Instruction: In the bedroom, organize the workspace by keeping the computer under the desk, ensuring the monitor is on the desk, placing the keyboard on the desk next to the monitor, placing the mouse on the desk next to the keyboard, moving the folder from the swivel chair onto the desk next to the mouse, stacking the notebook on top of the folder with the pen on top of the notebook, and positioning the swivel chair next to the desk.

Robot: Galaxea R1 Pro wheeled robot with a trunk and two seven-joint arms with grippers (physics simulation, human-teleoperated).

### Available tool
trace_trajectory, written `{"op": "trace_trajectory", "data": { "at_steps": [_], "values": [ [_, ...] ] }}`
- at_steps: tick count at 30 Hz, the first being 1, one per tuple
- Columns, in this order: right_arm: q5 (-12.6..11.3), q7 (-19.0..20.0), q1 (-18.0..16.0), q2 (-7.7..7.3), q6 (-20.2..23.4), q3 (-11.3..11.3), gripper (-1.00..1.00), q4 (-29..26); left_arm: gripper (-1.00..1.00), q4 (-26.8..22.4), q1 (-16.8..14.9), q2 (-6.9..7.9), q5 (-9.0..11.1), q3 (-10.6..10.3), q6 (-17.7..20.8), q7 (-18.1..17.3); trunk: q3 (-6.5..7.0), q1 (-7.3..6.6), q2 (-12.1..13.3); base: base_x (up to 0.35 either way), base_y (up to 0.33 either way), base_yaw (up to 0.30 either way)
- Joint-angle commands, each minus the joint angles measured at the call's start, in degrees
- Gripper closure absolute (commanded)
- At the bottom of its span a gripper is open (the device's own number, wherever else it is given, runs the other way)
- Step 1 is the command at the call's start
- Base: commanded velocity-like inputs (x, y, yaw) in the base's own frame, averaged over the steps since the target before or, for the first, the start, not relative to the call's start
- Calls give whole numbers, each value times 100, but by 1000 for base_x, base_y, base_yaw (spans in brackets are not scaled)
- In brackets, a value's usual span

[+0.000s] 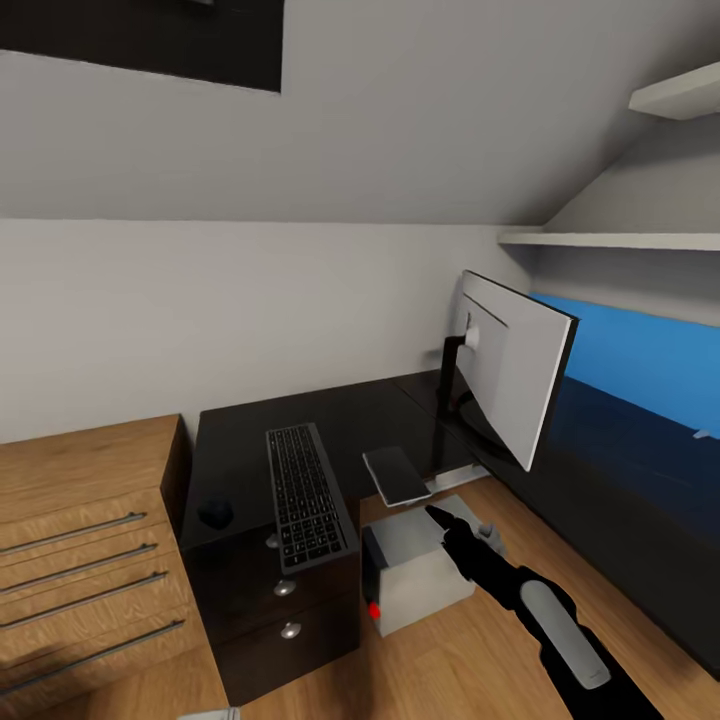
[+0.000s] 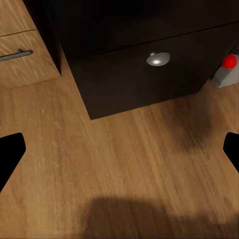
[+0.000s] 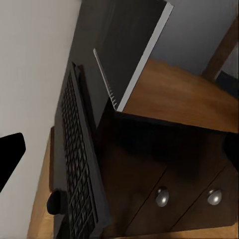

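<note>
Desk (image 1: pixel 250 440): black-topped, L-shaped, set against the pale grey wall; the landmark for the lines below. Drawer front with a round silver knob (image 2: pixel 158 59) faces the wood floor.
Chest (image 1: pixel 70 540): light wood with long steel handles, touching the desk's left end.
Monitor (image 1: pixel 515 365): upright on the desk at the inner corner of the L, pale grey back toward the camera, black stem behind.
Computer (image 1: pixel 415 575): grey tower on the floor at the desk's front edge, clear of the top, red button showing on its front.
Keyboard (image 1: pixel 305 495): flat on the desk's near wing, lengthwise, its near end at the desk's front edge.
Notebook (image 1: pixel 397 475): dark grey, lying at the desk's inner edge, overhanging it, between keyboard and monitor base.
Mouse (image 1: pixel 215 513): on the desk, left of the keyboard, near the chest.
Right gripper (image 1: pixel 440 520): above the computer, just off the desk edge below the notebook; fingers spread wide, nothing held.
Left gripper (image 2: pixel 119 154): low over the floor before the desk drawers; jaws wide, nothing between them.
</note>
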Motion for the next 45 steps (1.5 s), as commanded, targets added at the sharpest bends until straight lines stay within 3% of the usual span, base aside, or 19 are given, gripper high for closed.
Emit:
{"op": "trace_trajectory", "data": {
  "at_steps": [1, 9, 16, 17, 18, 19, 21, 24, 29, 30, 31, 33, 34, 35, 36, 45],
  "values": [
    [66, -127, -3, 1, -15, 14, -100, -3, -100, -12, 2, 2, 40, -11, 30, 40, 14, -23, 39, -1, 0, 0],
    [971, -1073, -2, 13, -51, 24, -100, 112, -100, 56, 2, -1, 43, -15, 30, 47, 157, -198, 360, 0, 0, 0],
    [2032, -1387, -2, 18, -53, 78, -100, 844, -100, 164, 0, -6, 49, -16, 22, 44, 283, -352, 640, 0, 0, 0],
    [2416, -1419, -2, 26, -55, 179, -100, 1117, -100, 174, -1, -6, 50, -14, 22, 45, 301, -374, 680, 0, 0, 0],
    [2621, -1433, -2, 29, -57, 250, -100, 1244, -100, 178, 0, -6, 51, -14, 21, 45, 319, -396, 720, 0, 0, 0],
    [3609, -1466, -2, 43, -103, 595, -100, 1752, -100, 187, -1, -9, 52, -12, 15, 46, 337, -418, 761, 0, 0, 0],
    [3984, -1478, -2, 47, -225, 693, -100, 2013, -100, 189, -1, -15, 52, -10, 18, 46, 373, -462, 841, 0, 0, 0],
    [4179, -1483, -2, 49, -415, 747, -100, 2305, -100, 193, 1, -22, 52, -8, 19, 46, 427, -528, 961, 0, 0, 0],
    [4312, -1476, -2, 86, -817, 793, -100, 2788, -100, 234, 2, -24, 58, -4, 20, 46, 516, -638, 1162, 0, 0, 0],
    [4340, -1464, -2, 120, -1000, 801, -100, 2968, -100, 297, 0, -24, 59, -1, 17, 46, 534, -660, 1202, 0, 0, 0],
    [4394, -1446, -2, 204, -1472, 832, -100, 3345, -100, 511, 2, -20, 65, 5, 8, 46, 552, -682, 1242, 0, 0, 0],
    [4449, -1438, -2, 244, -1750, 898, -100, 3540, -100, 643, 1, -19, 65, 3, 2, 46, 588, -725, 1322, 0, 0, 0],
    [4627, -1433, -2, 309, -2149, 1114, -100, 3823, -100, 850, 0, -17, 66, -4, -39, 46, 606, -747, 1362, 0, 0, 0],
    [4705, -1434, -2, 331, -2266, 1209, -100, 3907, -100, 910, -1, -17, 67, -6, -64, 46, 624, -769, 1402, 0, 0, 0],
    [4924, -1443, -2, 393, -2550, 1482, -100, 4110, -100, 1037, -2, -16, 67, -9, -177, 46, 642, -791, 1442, 0, 0, 0],
    [5152, -1449, 0, 536, -2906, 1789, -100, 4392, -100, 1292, -2, -44, 62, -11, -429, 46, 804, -989, 1803, 0, 0, 0]
  ]
}}
